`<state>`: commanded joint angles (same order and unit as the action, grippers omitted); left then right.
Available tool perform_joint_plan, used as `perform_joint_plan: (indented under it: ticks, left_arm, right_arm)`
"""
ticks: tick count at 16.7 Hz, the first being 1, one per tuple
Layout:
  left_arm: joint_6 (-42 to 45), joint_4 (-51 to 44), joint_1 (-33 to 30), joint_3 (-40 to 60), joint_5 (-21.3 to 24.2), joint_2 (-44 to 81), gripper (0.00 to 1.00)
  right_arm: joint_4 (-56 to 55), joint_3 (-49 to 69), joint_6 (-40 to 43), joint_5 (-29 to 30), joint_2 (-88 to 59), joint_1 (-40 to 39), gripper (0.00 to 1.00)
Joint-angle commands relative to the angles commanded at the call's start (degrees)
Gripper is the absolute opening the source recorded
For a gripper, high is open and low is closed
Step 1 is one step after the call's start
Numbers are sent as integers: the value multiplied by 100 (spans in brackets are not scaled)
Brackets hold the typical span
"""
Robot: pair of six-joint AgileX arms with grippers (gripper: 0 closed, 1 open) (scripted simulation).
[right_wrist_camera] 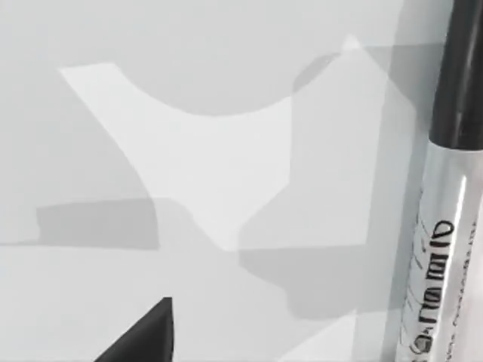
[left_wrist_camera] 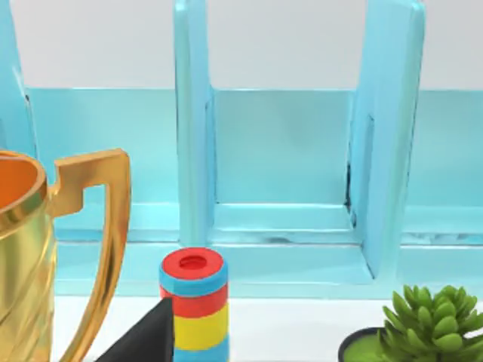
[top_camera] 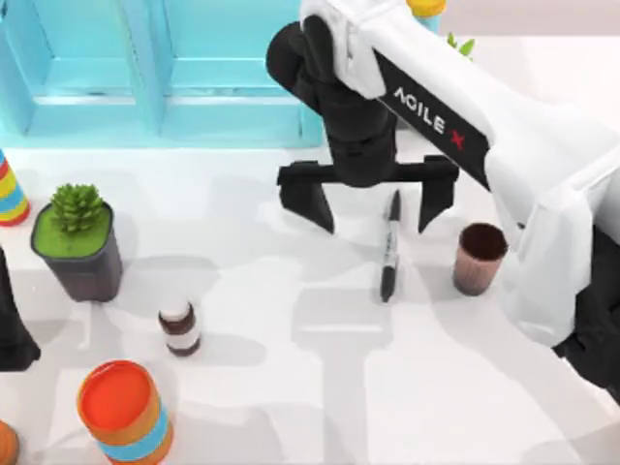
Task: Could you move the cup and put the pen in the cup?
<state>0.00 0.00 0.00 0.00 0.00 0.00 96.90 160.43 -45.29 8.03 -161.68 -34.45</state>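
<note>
Right gripper point(top_camera: 376, 207): black, two-fingered, jaws spread wide, holding nothing, hanging over the table point(top_camera: 291, 291) just in front of the blue rack point(top_camera: 165, 97). Pen point(top_camera: 389, 247): slim and black with a pale label band, lying flat on the table, its far end between the two open fingers and nearer the right-hand one, the rest of its length running out past the fingertips toward the front of the table; in the right wrist view the pen point(right_wrist_camera: 445, 196) shows close by, black cap above a printed grey barrel, with one dark fingertip point(right_wrist_camera: 143, 335) well apart from it. Cup point(top_camera: 479, 258): small, reddish-brown, tapered, dark inside, standing upright just beyond the right-hand finger, beside the pen but not touching it. Left gripper point(top_camera: 12, 329): a dark shape at the left edge of the table, far from the right gripper — whether its fingers are open cannot be told. Potted plant point(top_camera: 77, 240): green succulent in a dark pot, well to the left of the right gripper. Small bottle point(top_camera: 179, 327): brown with a white cap, upright, in front of the plant. Orange cylinder point(top_camera: 124, 412): blue-banded, near the front left. Left wrist view — gold trophy point(left_wrist_camera: 30, 249), striped spool point(left_wrist_camera: 193, 305) and the plant before the blue rack.
</note>
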Motion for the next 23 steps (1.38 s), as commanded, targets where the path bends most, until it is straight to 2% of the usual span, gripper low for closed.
perform_joint_plan:
  ticks: [14,23]
  left_arm:
    - [0,0,0,0,0,0,100]
    - [0,0,0,0,0,0,100]
  right_arm:
    - [-2093,-3137,83,-5,1065,73,100]
    - [-2516,-3770,98,-6,1277,86,100]
